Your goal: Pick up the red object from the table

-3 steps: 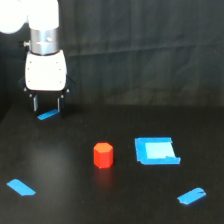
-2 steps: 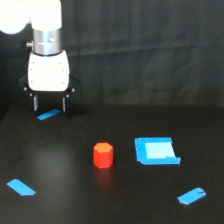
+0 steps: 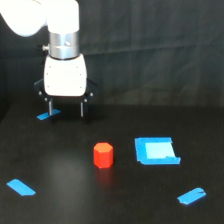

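Observation:
The red object (image 3: 103,154), a small red-orange stubby prism with a faceted top, stands upright on the black table (image 3: 65,200) near the middle of the exterior view. My gripper (image 3: 66,108) hangs above the table behind the object and toward the view's left, clear of it. Its two dark fingers (image 3: 83,108) point down and stand apart, open, with nothing between them.
A blue square patch (image 3: 155,150) with a pale centre lies to the right of the red object. Blue tape strips lie at the front left (image 3: 21,187), the front right (image 3: 191,195) and behind the gripper (image 3: 46,115). A black curtain (image 3: 160,50) closes the back.
The arm has moved toward the view's right and nearer the red object. The fingers stay open and the red object has not moved.

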